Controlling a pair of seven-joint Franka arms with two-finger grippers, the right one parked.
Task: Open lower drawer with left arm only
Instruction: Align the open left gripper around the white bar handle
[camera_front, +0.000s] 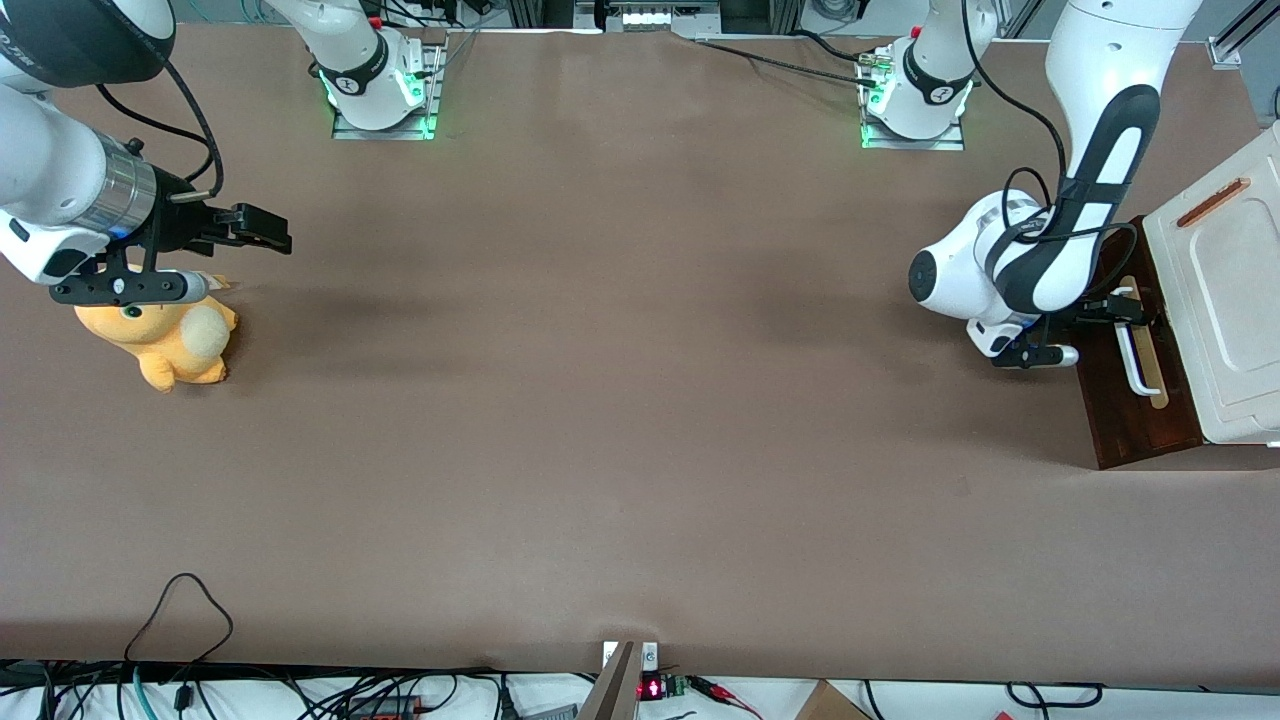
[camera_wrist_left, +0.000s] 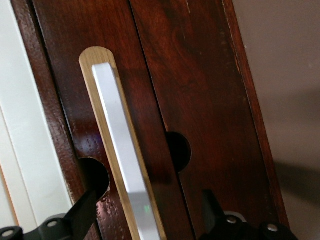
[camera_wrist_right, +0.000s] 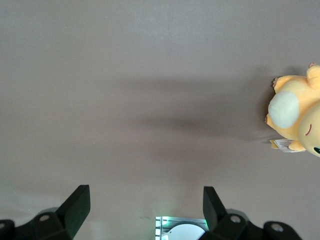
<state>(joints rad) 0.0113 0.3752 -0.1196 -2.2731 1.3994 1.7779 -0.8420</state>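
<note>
Handle (camera_wrist_left: 122, 165) fills the wrist view: white bar on a pale wood strip, running between the two black fingers (camera_wrist_left: 82, 212) of the claw (camera_wrist_left: 147, 215). Claw is spread, one finger each side of the bar, nothing pinched yet. In the front view the claw (camera_front: 1125, 305) sits at the upper end of the handle (camera_front: 1137, 358), up against the upper drawer (camera_front: 1135, 420). The drawer's dark reddish-brown front faces out from the cream-white cabinet (camera_front: 1225, 300) at the working arm's end of the surface (camera_front: 640, 400). Left arm (camera_front: 1060, 230) is folded down over it. Drawer looks shut or barely out; can't tell which.

Step, as I read it: straddling the handle, not gripping it. Next: back off the handle without pulling it, then go for the lower drawer, which has no handle.

Plush toy (camera_front: 165, 340) lies toward the parked arm's end, irrelevant.
</note>
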